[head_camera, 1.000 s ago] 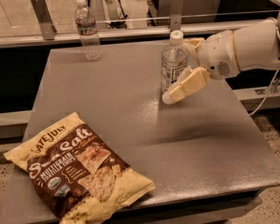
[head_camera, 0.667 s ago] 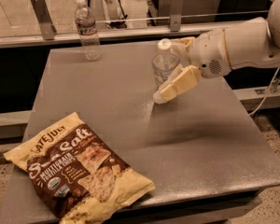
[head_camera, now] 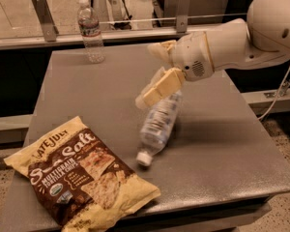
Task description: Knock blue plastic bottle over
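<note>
**Finding 1: task object.** The blue plastic bottle (head_camera: 157, 124) is off its base. It lies slanted across the middle of the grey table (head_camera: 232, 149). Its white cap points toward the near edge, at or almost at the surface, and its base end is raised toward the arm. Its outline is smeared, so I cannot tell whether it is at rest.

**Finding 2: tool.** The gripper (head_camera: 144, 75) reaches in from the right and sits over the bottle's base end. Its two cream fingers are spread apart with nothing between them. The upper one points left in free air. The lower finger (head_camera: 159, 87) slants down over the bottle's base, at or just beside it (contact cannot be confirmed). This posture suits a shove, not a grasp: the flat of one finger faces the bottle, and toppling needs no clamping.

**Finding 3: bystanders.** A slimmer water bottle (head_camera: 90, 30) stands upright at the far left corner, well apart from the arm. A chip bag (head_camera: 82, 178) lies flat at the near left, near the cap but apart from it. Neither lies under the arm's reach from the right.

**Assessment.** The task appears essentially met. The remaining risk, in my judgement, is the bottle rolling toward the near edge or against the bag. A withdrawal straight upward would avoid nudging it further.
</note>
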{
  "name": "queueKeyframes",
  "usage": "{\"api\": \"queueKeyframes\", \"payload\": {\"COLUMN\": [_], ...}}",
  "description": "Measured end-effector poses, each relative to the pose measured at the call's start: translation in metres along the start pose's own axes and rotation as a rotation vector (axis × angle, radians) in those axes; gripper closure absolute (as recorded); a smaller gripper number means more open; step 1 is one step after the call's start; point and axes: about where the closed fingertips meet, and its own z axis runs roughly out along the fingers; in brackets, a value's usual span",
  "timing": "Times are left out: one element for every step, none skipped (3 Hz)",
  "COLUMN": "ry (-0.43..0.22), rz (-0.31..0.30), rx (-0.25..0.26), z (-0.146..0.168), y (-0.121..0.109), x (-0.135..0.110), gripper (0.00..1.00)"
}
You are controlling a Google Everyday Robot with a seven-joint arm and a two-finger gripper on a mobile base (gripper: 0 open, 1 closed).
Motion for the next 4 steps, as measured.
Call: {"api": "queueKeyframes", "payload": {"ry": [-0.003,-0.004,-0.004,0.001], "rz": [0.018,0.045,0.077,0.104], "rx": [-0.021,-0.023,-0.014,0.003], "z": [0.011,0.014,0.012,0.006], "y": [0.002,0.002,0.001,-0.002], "x": [0.001,0.006,0.015,0.024], "gripper": [0.0,0.0,0.0,0.0]}}
